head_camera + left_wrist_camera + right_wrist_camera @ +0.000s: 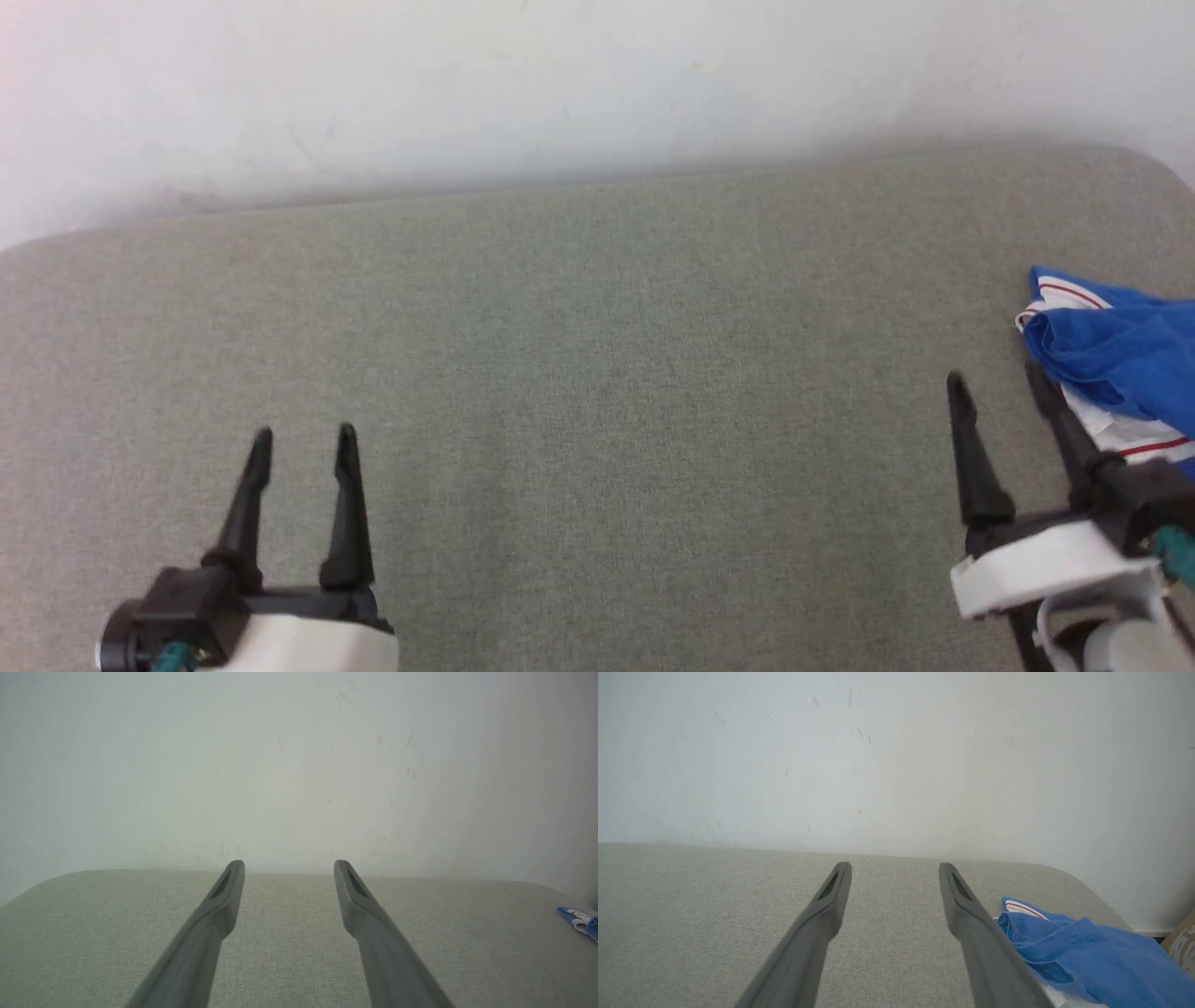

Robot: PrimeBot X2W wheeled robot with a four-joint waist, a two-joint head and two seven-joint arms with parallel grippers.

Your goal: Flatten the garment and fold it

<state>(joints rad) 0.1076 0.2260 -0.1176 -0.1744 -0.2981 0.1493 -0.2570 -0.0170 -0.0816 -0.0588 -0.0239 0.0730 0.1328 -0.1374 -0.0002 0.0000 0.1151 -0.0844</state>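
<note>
So the left gripper [304, 429] and right gripper [994, 373] hung over the table's [597, 373] near side, fingers spread, holding nothing. The garment [1111, 350] sat crumpled at the table's right edge, just beside the right gripper, so imo flattening and folding weren't started. Grey-green fabric top, scuffed white wall [560, 84] behind the table.

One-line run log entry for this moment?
phase: pre-grasp | blue jersey: crumpled, right end of fabric-covered table | left gripper: open, empty, above table | right gripper: open, empty, next to blue jersey
</note>
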